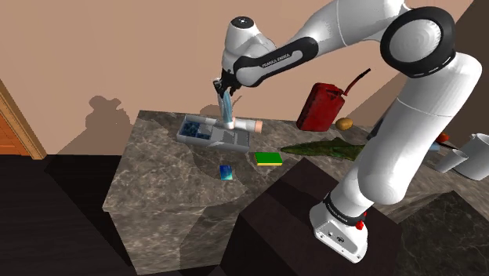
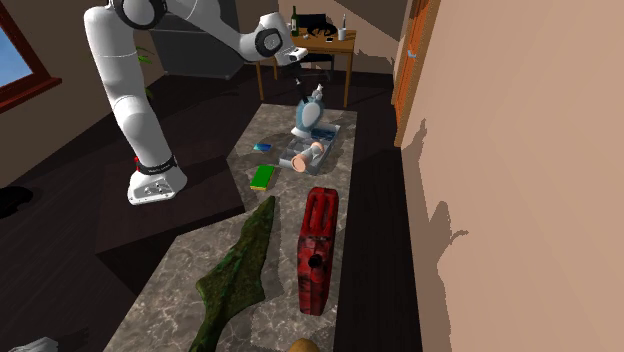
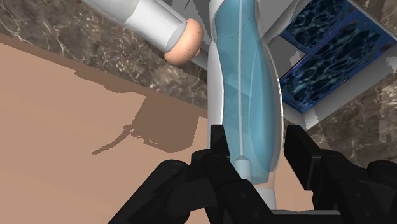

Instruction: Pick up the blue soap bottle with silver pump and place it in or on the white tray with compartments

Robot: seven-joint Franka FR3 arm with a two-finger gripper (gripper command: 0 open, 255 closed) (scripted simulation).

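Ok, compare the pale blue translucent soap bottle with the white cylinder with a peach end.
The soap bottle is see-through pale blue; the white cylinder is opaque, peach at one end. The bottle stands upright; the cylinder lies on its side. The gripper clasps the bottle; the cylinder lies free. Both are at the white compartment tray.

Veined stone tabletop (image 1: 157, 180): dark grey-brown with pale marbling and a faint polish. Translucent soap bottle (image 3: 245, 95): pale blue, smooth, glossy, like clear plastic. Plain tray (image 1: 235, 143): pale grey, matt, no grain. Black claw (image 3: 261, 140): matt, smooth. White arm (image 1: 407, 133): glossy shell with dark joints. Red can (image 2: 318, 250), by the tabletop's wall-side edge: smooth, slightly shiny. Long green slab (image 2: 240, 265): rough, mottled.
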